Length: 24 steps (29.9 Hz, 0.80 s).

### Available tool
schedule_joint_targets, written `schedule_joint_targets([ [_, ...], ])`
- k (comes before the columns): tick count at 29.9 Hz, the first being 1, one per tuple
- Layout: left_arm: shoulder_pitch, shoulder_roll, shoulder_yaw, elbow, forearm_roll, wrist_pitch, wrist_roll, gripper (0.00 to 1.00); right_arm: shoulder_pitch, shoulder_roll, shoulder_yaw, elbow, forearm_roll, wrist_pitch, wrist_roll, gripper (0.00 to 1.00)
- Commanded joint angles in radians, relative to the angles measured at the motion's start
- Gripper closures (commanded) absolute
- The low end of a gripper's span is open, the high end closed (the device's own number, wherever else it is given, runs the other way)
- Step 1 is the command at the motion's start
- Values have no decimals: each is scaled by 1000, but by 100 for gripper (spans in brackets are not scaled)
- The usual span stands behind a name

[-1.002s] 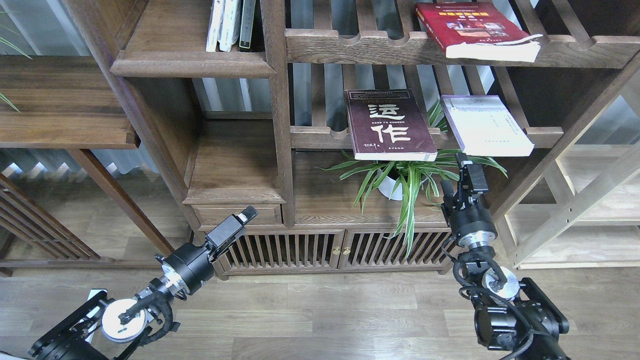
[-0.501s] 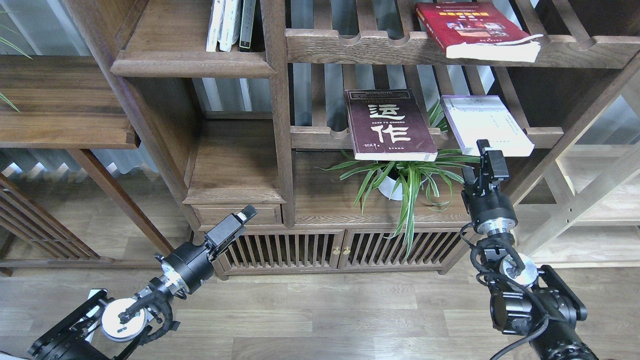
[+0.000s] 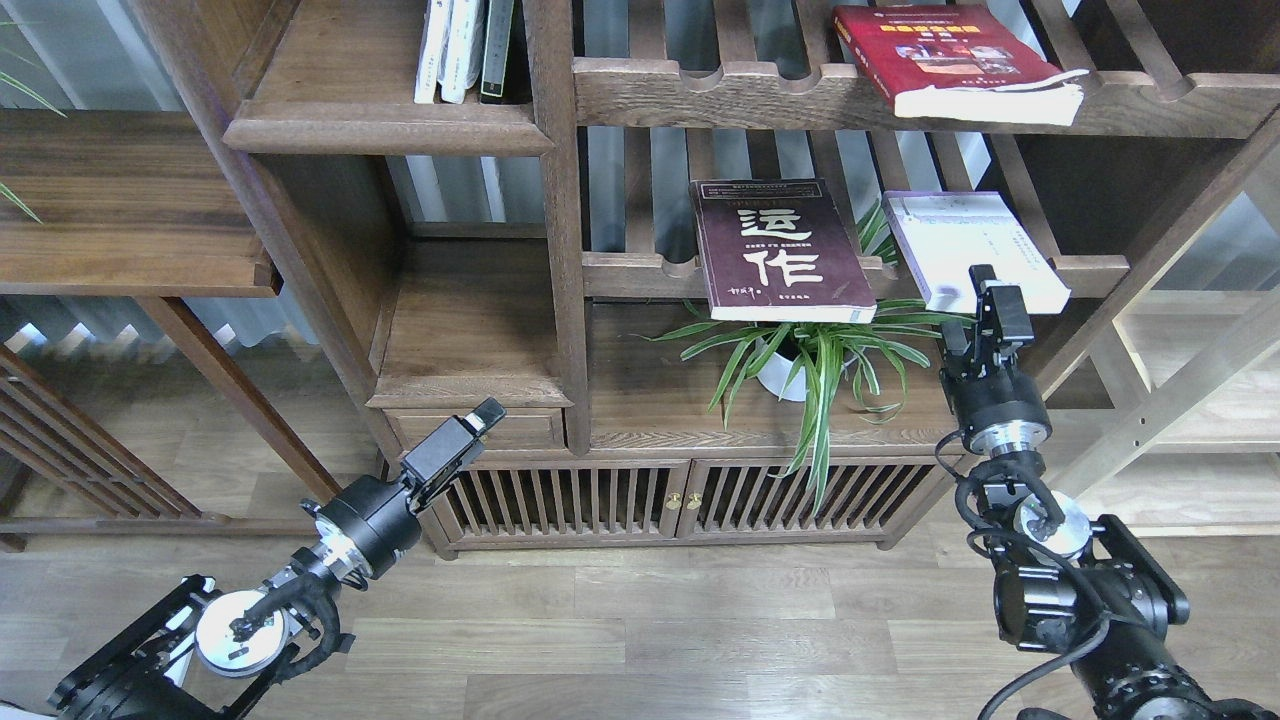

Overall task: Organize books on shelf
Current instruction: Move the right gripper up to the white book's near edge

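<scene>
While all three loose books lie flat on the slatted racks, nothing is shelved yet; I judge the task barely started. Lavender-white book (image 3: 972, 250) sits on the lower rack at 3 o'clock from centre, front corner overhanging the rail. Maroon book (image 3: 778, 250) is just left of it on the same rack, near centre. Red book (image 3: 955, 60) is on the upper rack at 1 o'clock, also overhanging.

Target shelf (image 3: 385, 85) is the solid-board compartment at 11 o'clock, a few upright books (image 3: 463, 48) already at its right end, bare board to their left.

Right gripper (image 3: 990, 295) is up at the lavender-white book's front edge, overlapping its lower corner. Fingers are too dark to separate; I can't tell whether they're parted or on the book. Left gripper (image 3: 478, 420) is low at 7 o'clock, in front of the drawer (image 3: 470, 430), holding nothing; its opening is unclear too.

Left to do: all three pick-ups, carries and placements.
</scene>
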<state>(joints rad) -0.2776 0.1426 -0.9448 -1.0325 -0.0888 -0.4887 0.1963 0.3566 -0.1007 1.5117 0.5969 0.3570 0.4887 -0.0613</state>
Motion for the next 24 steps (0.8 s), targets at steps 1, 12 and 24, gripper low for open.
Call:
schedule_joint_targets([
  [1,0,0,0,-8,0,0,0,1,-1,2,-1,-6,0,0,1,0],
  [12,0,2,-6,-8,0,0,0,1,22,-1,-4,-14,-1,0,37,0],
  [24,0,2,-17,-9,0,0,0,1,54,-1,-19,-48,-6,-122,37,0],
])
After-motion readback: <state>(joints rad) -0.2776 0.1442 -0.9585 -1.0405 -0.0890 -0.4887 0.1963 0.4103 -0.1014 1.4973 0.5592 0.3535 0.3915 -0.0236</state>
